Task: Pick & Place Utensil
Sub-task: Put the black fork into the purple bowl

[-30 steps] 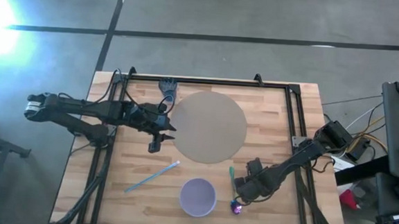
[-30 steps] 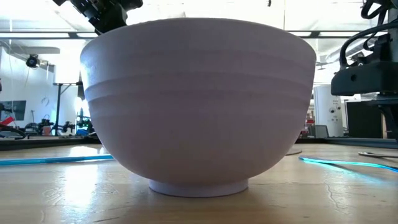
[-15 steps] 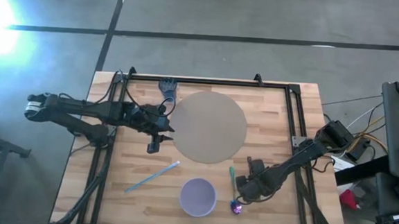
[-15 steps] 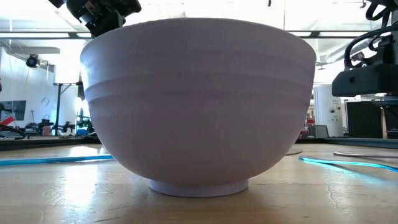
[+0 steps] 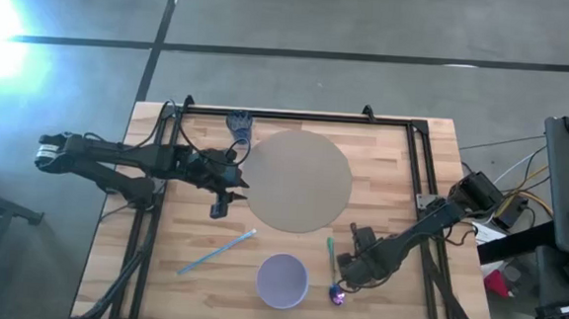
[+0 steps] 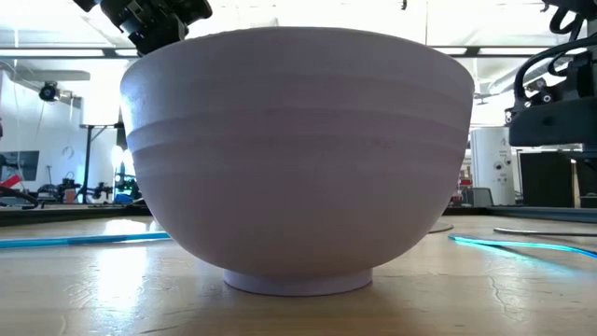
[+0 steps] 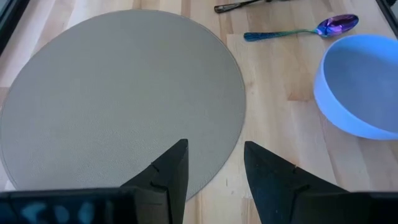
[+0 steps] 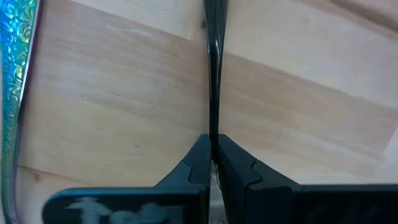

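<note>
A: Right gripper (image 8: 213,163)?
B: Clamped on thin dark metal utensil (image 8: 213,74), flat on wooden table (image 5: 402,186), at 3 o'clock of lilac bowl (image 5: 282,280), beside iridescent spoon (image 5: 334,277).
A: Left gripper (image 7: 214,163)?
B: Jaws apart, empty, at 9 o'clock edge of round grey mat (image 5: 298,180).

Light wood table (image 5: 383,166) with black frame rails. Lying on it: round grey mat (image 5: 300,181) at centre, lavender bowl (image 5: 282,280) at near edge, blue straw (image 5: 217,251) left of bowl, iridescent spoon (image 5: 333,274) right of bowl (purple bowl end nearest edge), thin dark utensil (image 8: 213,68) beside spoon, blue object (image 5: 239,125) at far edge.
</note>
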